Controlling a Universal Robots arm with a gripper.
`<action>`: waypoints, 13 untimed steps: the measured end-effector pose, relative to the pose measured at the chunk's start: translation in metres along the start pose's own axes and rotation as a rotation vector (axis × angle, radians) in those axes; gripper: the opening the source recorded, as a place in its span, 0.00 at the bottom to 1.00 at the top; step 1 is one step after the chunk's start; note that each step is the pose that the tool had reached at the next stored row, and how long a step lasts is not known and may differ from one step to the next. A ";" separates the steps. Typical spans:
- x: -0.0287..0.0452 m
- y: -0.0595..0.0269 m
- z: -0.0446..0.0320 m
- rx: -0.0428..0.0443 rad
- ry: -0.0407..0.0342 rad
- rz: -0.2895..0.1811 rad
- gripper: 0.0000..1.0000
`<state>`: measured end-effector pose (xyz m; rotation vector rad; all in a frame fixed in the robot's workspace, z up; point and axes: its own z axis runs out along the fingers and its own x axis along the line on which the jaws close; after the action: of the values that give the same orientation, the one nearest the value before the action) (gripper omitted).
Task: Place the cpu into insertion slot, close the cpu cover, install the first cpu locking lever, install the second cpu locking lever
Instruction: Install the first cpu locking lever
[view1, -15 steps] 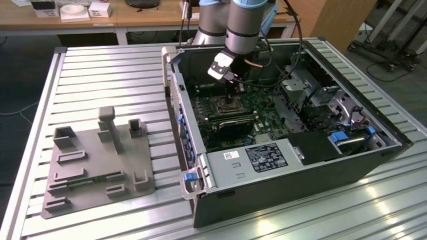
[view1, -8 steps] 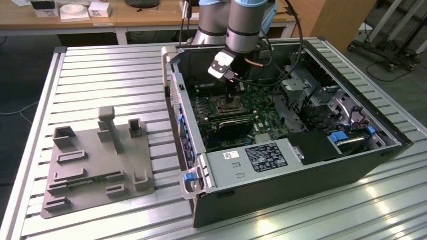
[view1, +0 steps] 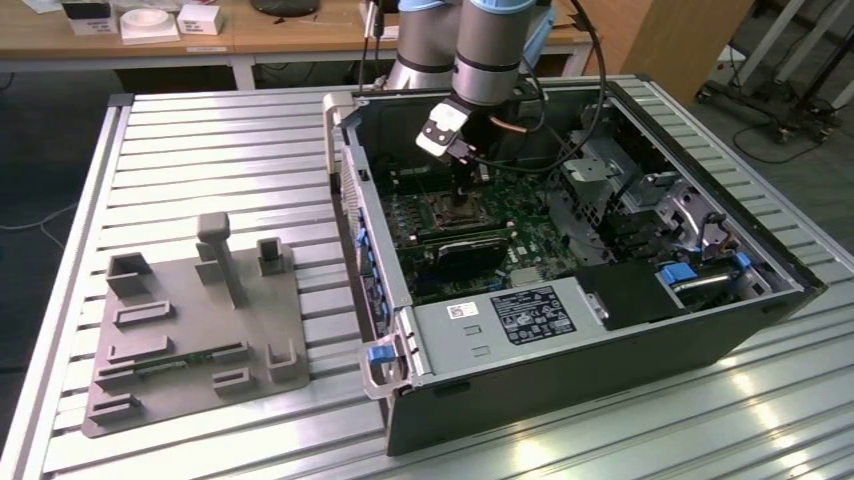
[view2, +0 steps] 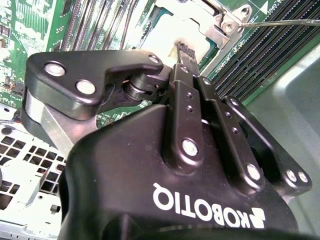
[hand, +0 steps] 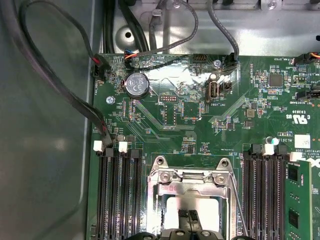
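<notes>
The insertion slot (view1: 461, 212) sits on the green motherboard inside the open computer case. In both wrist views the cpu (hand: 170, 210) (view2: 162, 35) shows its silvery top through the square cut-out of the cpu cover (hand: 192, 180) (view2: 220, 25), which lies down over it. My gripper (view1: 465, 190) (hand: 188, 216) (view2: 184, 49) stands right above the socket, its black fingers shut together with the tips at the cpu's top. Whether the tips touch it I cannot tell. A thin wire locking lever (hand: 239, 200) (view2: 285, 22) runs along one side of the socket.
Long memory slots (hand: 120, 195) flank the socket, and a green memory module (hand: 299, 195) stands in one. Black cables (hand: 60, 85) loop along the case wall near a coin battery (hand: 137, 85). A grey fixture plate (view1: 187, 330) lies on the slatted table at the exterior view's left.
</notes>
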<state>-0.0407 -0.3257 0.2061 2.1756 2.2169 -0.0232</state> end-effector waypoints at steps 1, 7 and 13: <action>0.0000 0.0000 0.0000 0.0000 0.0000 0.000 0.10; 0.0000 0.0000 0.0000 0.0000 -0.0001 0.000 0.10; -0.0002 0.0000 -0.0045 -0.0002 -0.0001 -0.004 0.10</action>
<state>-0.0407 -0.3257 0.2106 2.1713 2.2208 -0.0232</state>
